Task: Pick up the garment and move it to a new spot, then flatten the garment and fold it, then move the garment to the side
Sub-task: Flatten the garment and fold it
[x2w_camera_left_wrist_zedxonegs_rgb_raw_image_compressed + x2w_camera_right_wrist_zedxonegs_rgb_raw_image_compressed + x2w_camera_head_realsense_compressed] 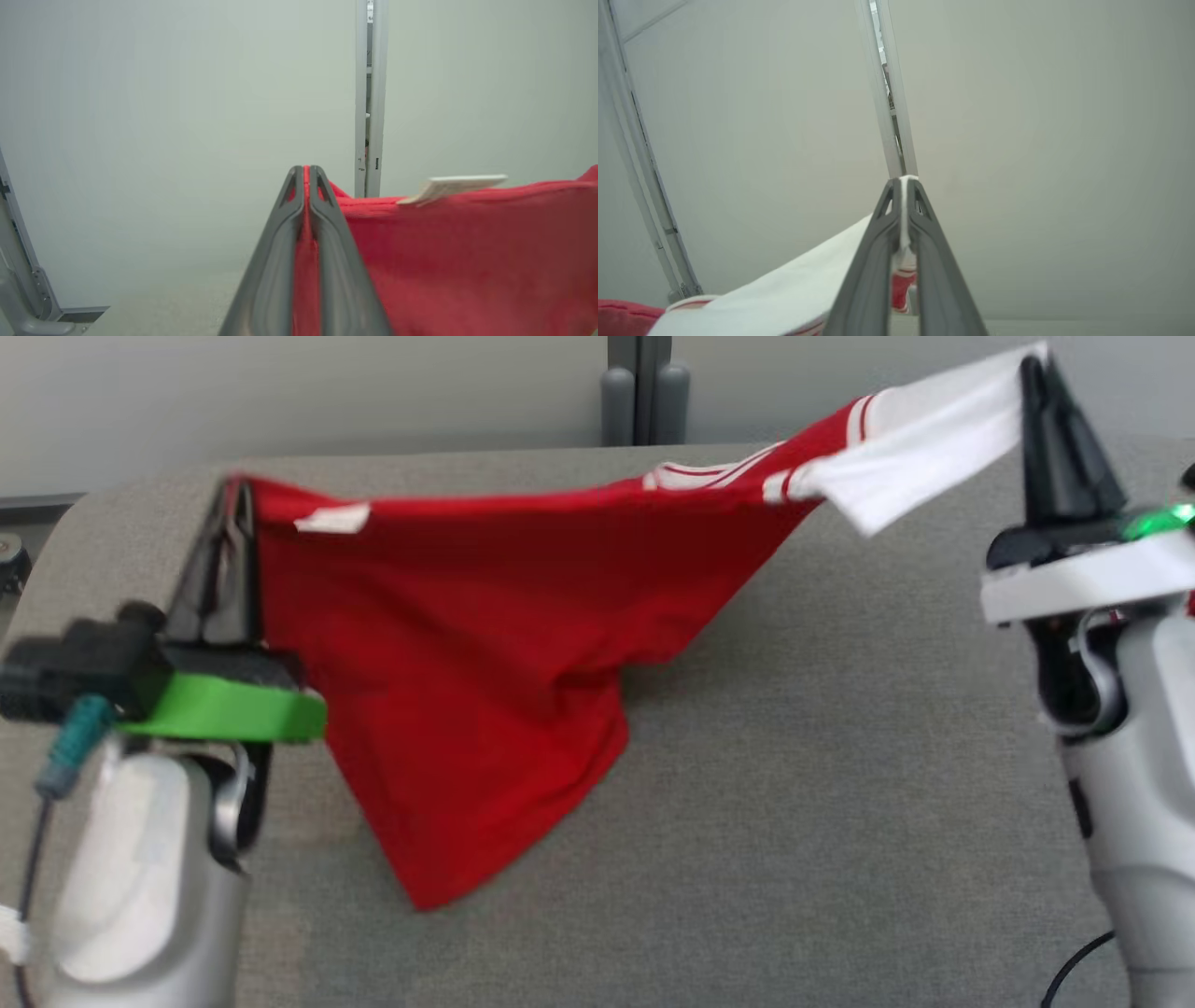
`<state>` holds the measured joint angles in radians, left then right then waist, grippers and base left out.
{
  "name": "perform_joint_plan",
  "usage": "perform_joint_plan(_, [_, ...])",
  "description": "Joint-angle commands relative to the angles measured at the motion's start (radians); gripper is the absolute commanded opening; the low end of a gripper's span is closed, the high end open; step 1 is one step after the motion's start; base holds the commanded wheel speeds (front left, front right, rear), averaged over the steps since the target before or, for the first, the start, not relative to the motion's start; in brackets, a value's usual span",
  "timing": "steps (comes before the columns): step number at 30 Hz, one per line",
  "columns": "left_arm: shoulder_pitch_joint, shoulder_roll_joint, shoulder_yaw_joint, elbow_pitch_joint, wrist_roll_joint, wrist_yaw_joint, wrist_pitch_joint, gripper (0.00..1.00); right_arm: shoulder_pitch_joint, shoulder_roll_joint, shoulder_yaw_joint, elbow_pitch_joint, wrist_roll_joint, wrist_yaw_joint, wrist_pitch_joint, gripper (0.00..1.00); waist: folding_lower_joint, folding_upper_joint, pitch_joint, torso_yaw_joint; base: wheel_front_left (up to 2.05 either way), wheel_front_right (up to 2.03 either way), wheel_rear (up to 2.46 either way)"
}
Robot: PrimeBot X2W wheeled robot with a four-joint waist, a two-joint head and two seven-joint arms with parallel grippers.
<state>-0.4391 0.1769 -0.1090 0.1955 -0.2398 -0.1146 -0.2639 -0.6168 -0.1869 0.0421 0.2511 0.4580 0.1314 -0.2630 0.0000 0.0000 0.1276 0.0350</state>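
The garment point(467, 644) is a red shirt with white sleeves and white stripes, stretched in the air above the grey table point(840, 784). My left gripper point(235, 495) is shut on its red edge at the upper left; red cloth point(467, 261) shows pinched between the fingers point(285, 242) in the left wrist view. My right gripper point(1034, 369) is shut on the white sleeve end point(924, 439) at the upper right, higher than the left. In the right wrist view white cloth point(784, 298) sits between the fingers point(873, 261). The shirt's lower part hangs to a point near the table.
The grey cloth-covered table has a rounded far-left corner point(84, 513). A pale wall with a vertical grey post point(639, 383) stands behind it. A white label point(331, 518) shows on the shirt's top edge.
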Motion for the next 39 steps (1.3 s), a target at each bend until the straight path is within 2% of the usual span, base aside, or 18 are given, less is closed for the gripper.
perform_joint_plan(1, [-0.071,0.035,0.000,-0.024,0.002,-0.008,0.004,0.00,-0.045,-0.034,0.000,-0.034,0.034,-0.002,0.012,0.00,0.0000,0.0000,-0.029,-0.022,0.00,0.00,0.00])
perform_joint_plan(6, [-0.261,0.121,0.002,-0.099,-0.049,-0.013,0.114,0.00,-0.229,-0.103,-0.030,-0.110,0.117,-0.002,0.131,0.00,0.0000,0.0000,-0.020,-0.037,0.00,0.00,0.00])
perform_joint_plan(10, [-0.369,0.147,-0.005,-0.100,-0.091,-0.015,0.210,0.00,-0.358,-0.137,-0.030,-0.102,0.076,-0.002,0.201,0.00,0.0000,0.0000,0.025,-0.049,0.00,0.00,0.00])
perform_joint_plan(13, [-0.438,0.149,-0.013,-0.055,-0.111,-0.015,0.248,0.00,-0.439,-0.146,-0.024,-0.047,0.027,-0.002,0.221,0.00,0.0000,0.0000,0.079,-0.054,0.00,0.00,0.00])
perform_joint_plan(16, [-0.498,0.165,-0.037,-0.001,-0.078,-0.015,0.234,0.00,-0.501,-0.138,-0.024,0.027,-0.018,-0.002,0.216,0.00,0.0000,0.0000,0.141,-0.060,0.00,0.00,0.00])
perform_joint_plan(19, [-0.555,0.121,-0.025,0.100,-0.116,-0.003,0.217,0.00,-0.583,-0.121,-0.036,0.125,-0.067,-0.002,0.186,0.00,0.0000,0.0000,0.212,-0.066,0.00,0.00,0.00])
perform_joint_plan(22, [-0.645,0.119,-0.020,0.190,-0.104,0.008,0.190,0.00,-0.677,-0.099,-0.059,0.204,-0.118,-0.002,0.133,0.00,0.0000,0.0000,0.281,-0.077,0.00,0.00,0.00])
perform_joint_plan(27, [-0.797,0.123,-0.011,0.338,-0.070,0.026,0.064,0.00,-0.809,-0.073,-0.093,0.305,-0.194,-0.002,0.023,0.00,0.0000,0.0000,0.344,-0.094,0.00,0.00,0.00])
perform_joint_plan(32, [-0.848,0.110,0.012,0.393,-0.061,0.030,0.004,0.00,-0.791,-0.062,-0.117,0.340,-0.191,-0.002,-0.001,0.00,0.0000,0.0000,0.352,-0.100,0.00,0.00,0.00])
perform_joint_plan(36, [-0.731,0.091,0.065,0.347,-0.064,0.024,-0.001,0.00,-0.681,-0.054,-0.133,0.304,-0.148,-0.003,-0.003,0.00,0.0000,0.0000,0.335,-0.096,0.00,0.00,0.00])
perform_joint_plan(39, [-0.552,0.051,0.118,0.307,-0.069,0.023,-0.001,0.00,-0.525,-0.040,-0.126,0.270,-0.109,-0.003,-0.003,0.00,0.0000,0.0000,0.311,-0.093,0.00,0.00,0.00])
